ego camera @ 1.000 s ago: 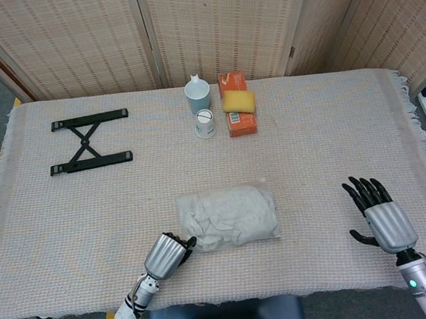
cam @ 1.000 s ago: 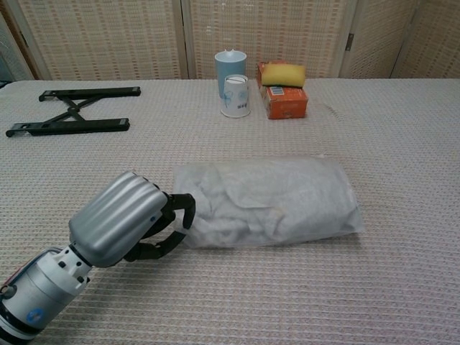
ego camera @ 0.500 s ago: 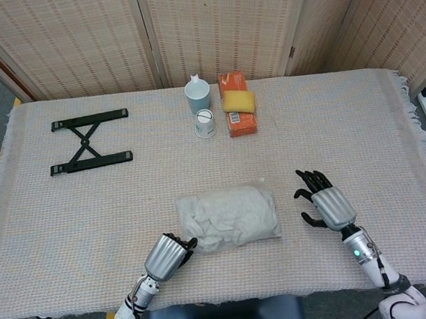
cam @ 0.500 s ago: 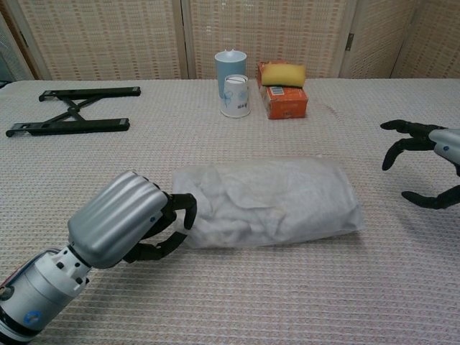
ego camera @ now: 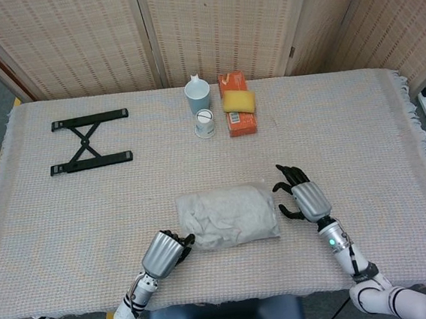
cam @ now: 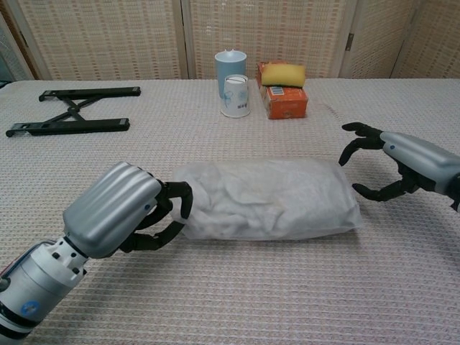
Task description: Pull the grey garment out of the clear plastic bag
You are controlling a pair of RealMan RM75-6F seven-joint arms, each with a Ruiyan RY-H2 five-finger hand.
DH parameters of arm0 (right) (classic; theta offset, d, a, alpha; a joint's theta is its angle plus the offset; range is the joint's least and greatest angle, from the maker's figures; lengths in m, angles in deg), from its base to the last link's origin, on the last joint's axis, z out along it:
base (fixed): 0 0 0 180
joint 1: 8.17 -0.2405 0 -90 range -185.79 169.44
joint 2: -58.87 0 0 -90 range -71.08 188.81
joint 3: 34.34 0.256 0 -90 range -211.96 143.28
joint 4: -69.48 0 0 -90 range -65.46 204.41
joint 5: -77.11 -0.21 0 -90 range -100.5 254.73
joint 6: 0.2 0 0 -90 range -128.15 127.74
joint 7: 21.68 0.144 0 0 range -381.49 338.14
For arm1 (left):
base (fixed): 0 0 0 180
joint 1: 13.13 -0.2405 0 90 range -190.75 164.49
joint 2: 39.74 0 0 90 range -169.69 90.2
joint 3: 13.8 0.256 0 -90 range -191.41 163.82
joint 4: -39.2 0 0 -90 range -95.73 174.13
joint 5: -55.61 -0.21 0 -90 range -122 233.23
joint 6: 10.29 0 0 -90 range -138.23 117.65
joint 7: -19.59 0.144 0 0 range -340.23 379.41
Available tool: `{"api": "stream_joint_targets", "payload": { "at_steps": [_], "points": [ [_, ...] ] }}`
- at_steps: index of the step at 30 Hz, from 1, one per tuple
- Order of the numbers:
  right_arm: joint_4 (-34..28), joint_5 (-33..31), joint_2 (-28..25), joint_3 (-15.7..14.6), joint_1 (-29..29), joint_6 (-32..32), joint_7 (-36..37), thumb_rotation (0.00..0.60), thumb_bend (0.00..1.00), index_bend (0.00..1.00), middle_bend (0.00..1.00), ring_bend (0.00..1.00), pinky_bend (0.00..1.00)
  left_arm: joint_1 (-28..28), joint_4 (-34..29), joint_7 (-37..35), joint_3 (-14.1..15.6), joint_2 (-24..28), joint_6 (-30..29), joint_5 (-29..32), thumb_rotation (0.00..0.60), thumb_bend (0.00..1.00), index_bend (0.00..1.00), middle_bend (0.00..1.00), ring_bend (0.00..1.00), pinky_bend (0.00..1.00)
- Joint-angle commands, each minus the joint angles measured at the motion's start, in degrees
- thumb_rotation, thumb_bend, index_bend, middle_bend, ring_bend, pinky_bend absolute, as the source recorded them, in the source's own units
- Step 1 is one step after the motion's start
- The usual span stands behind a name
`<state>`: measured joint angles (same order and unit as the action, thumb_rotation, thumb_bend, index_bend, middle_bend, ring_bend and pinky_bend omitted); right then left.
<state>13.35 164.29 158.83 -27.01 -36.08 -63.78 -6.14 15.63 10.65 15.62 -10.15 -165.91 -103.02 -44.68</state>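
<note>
The clear plastic bag [ego camera: 228,217] [cam: 269,199] lies across the near middle of the table, with the crumpled grey garment [cam: 244,194] filling it. My left hand [ego camera: 165,253] [cam: 122,212] is at the bag's left end, fingers curled around that edge and gripping the plastic. My right hand [ego camera: 301,200] [cam: 399,162] hovers just beyond the bag's right end, fingers spread and arched, holding nothing and a little apart from the plastic.
At the back centre stand a blue mug [ego camera: 197,95], a white paper cup [ego camera: 204,122] and an orange box [ego camera: 239,114] with a yellow sponge [ego camera: 239,100] on it. A black folding stand [ego camera: 89,141] lies at the back left. A woven cloth [ego camera: 345,117] covers the table.
My right hand has swept in from the table's right side to just beside the bag's right end. My left hand's fingers have stayed closed on the bag's left edge.
</note>
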Motion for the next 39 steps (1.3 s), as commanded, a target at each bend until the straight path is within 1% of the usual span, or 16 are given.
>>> {"api": "stream_joint_targets", "payload": {
  "at_steps": [1,6,8,9,10,13,16,19,24,28,32,35,39],
  "points": [
    [2.8,-0.7,2.6,0.1,-1.4,1.5,3.0,0.600,0.35,0.35,0.00,0.00,0.00,0.1,-0.3,0.0,-0.3,0.1,0.2,0.3,0.600,0.57,0.69,1.00,1.00,1.00],
    [6.8,-1.3,6.1,-0.1,-2.8,3.2,7.2,0.600,0.34,0.36,0.00,0.00,0.00,0.4,-0.9,0.0,-0.6,0.5,0.3,0.6,0.600,0.57,0.69,1.00,1.00,1.00],
    [8.1,-1.3,7.4,-0.1,-3.1,2.7,8.6,0.600,0.34,0.43,0.00,0.00,0.00,0.5,-1.0,0.0,-0.8,0.7,0.3,0.7,0.600,0.57,0.69,1.00,1.00,1.00],
    [8.6,-1.3,7.9,0.0,-3.2,2.3,9.2,0.600,0.34,0.50,0.00,0.00,0.00,0.6,-1.1,0.1,-1.0,0.7,0.4,0.9,0.600,0.57,0.69,1.00,1.00,1.00],
    [9.4,-1.2,8.4,0.2,-3.2,1.5,10.0,0.600,0.35,0.56,0.00,0.00,0.00,0.7,-1.2,0.1,-1.2,0.8,0.4,1.1,0.600,0.57,0.69,1.00,1.00,1.00],
    [10.7,-1.2,9.2,0.3,-3.0,-0.1,11.1,0.600,0.42,0.69,0.04,0.00,0.00,0.8,-1.3,0.1,-1.6,0.9,0.4,1.4,0.600,0.57,0.69,1.00,1.00,1.00],
    [11.4,-1.2,9.3,0.2,-2.7,-1.3,10.9,0.600,0.45,0.73,0.06,0.00,0.00,0.8,-1.3,0.1,-1.8,0.9,0.6,1.7,0.600,0.58,0.69,1.00,1.00,1.00],
    [10.9,-1.4,8.6,0.0,-2.4,-1.7,9.7,0.600,0.46,0.74,0.06,0.00,0.00,0.8,-1.1,0.2,-1.7,1.1,0.5,1.7,0.600,0.58,0.69,1.00,1.00,1.00],
    [7.5,-1.9,4.5,-0.3,-1.1,-2.8,6.6,0.600,0.45,0.74,0.06,0.00,0.00,0.8,0.8,0.4,-2.2,2.4,0.6,2.2,0.600,0.58,0.69,1.00,1.00,1.00],
    [3.3,-2.2,-0.5,-0.1,0.5,-4.8,5.1,0.600,0.46,0.74,0.06,0.00,0.00,0.8,3.3,-0.3,-2.8,4.2,1.3,3.1,0.600,0.58,0.69,1.00,1.00,1.00],
    [-0.9,-3.0,-6.0,0.2,2.3,-6.4,3.5,0.600,0.46,0.74,0.07,0.00,0.00,1.0,5.9,-1.6,-4.4,6.5,1.8,5.0,0.600,0.59,0.69,1.00,1.00,1.00],
    [-2.6,-4.1,-9.1,0.7,3.3,-6.9,2.7,0.600,0.46,0.74,0.07,0.00,0.00,1.1,7.4,-2.4,-5.7,8.0,2.1,6.5,0.600,0.59,0.69,1.00,1.00,1.00],
    [-2.9,-6.0,-11.7,1.5,4.1,-6.2,2.2,0.600,0.46,0.74,0.07,0.00,0.00,0.7,9.3,-3.0,-6.2,10.2,2.5,7.5,0.600,0.59,0.69,1.00,1.00,1.00]
  ]
}}
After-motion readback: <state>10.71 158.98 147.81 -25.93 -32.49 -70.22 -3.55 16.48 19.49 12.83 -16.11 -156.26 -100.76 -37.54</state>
